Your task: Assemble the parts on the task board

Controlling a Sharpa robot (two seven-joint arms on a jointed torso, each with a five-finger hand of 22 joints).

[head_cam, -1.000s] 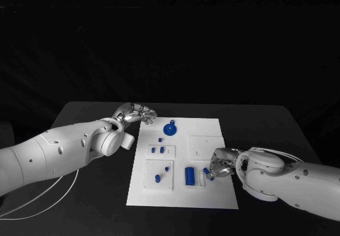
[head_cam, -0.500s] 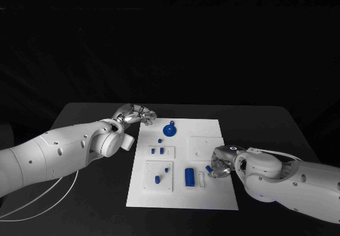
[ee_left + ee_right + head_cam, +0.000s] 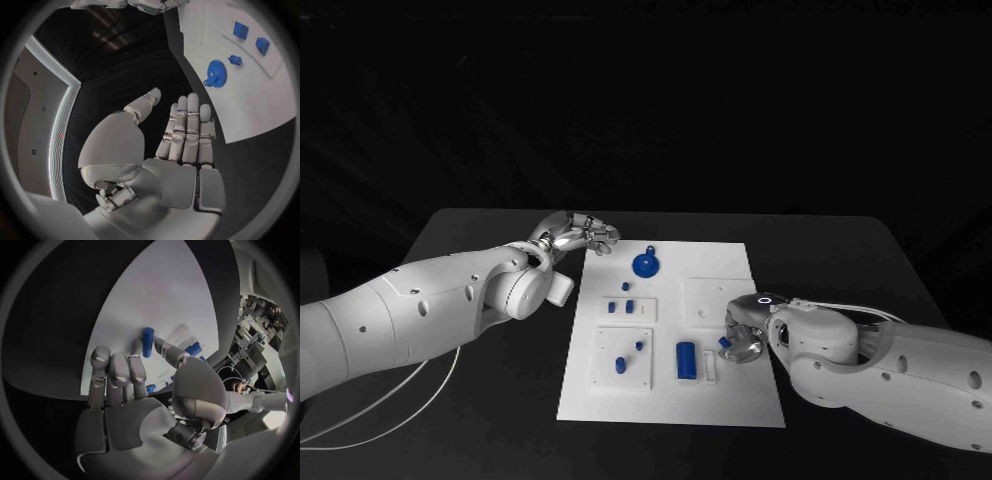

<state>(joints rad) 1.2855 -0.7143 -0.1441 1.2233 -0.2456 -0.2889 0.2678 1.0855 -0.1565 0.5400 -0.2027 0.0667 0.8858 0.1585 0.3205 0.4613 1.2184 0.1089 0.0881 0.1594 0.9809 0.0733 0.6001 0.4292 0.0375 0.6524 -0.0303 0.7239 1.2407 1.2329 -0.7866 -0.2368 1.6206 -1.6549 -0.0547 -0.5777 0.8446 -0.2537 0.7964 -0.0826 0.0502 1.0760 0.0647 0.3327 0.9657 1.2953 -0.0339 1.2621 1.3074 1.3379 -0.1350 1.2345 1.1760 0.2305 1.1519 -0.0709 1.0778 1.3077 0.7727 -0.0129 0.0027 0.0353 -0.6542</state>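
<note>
The white task board [image 3: 733, 275] lies mid-table with a blue gear [image 3: 646, 264] near its far end, two small blue blocks [image 3: 627, 303] below it and a blue cylinder [image 3: 687, 360] near the front. My right hand [image 3: 744, 335] hovers over the board's right side and pinches a small blue peg [image 3: 726, 342] between thumb and a finger; the right wrist view shows the peg [image 3: 147, 342] at the fingertips [image 3: 136, 347]. My left hand [image 3: 577, 232] hangs off the board's far left corner, holding nothing, with fingers [image 3: 186, 125] straight in the left wrist view.
Small blue pegs [image 3: 620, 362] stand in a square plate at the board's front left. A bare square recess [image 3: 711, 295] lies just beyond my right hand. In the left wrist view the gear [image 3: 216, 80] and blocks [image 3: 240, 30] lie on the board [image 3: 250, 105].
My right hand has shifted slightly away from the table's front edge with the peg, and its arm has swung further over the board's edge. The left hand has stayed still.
</note>
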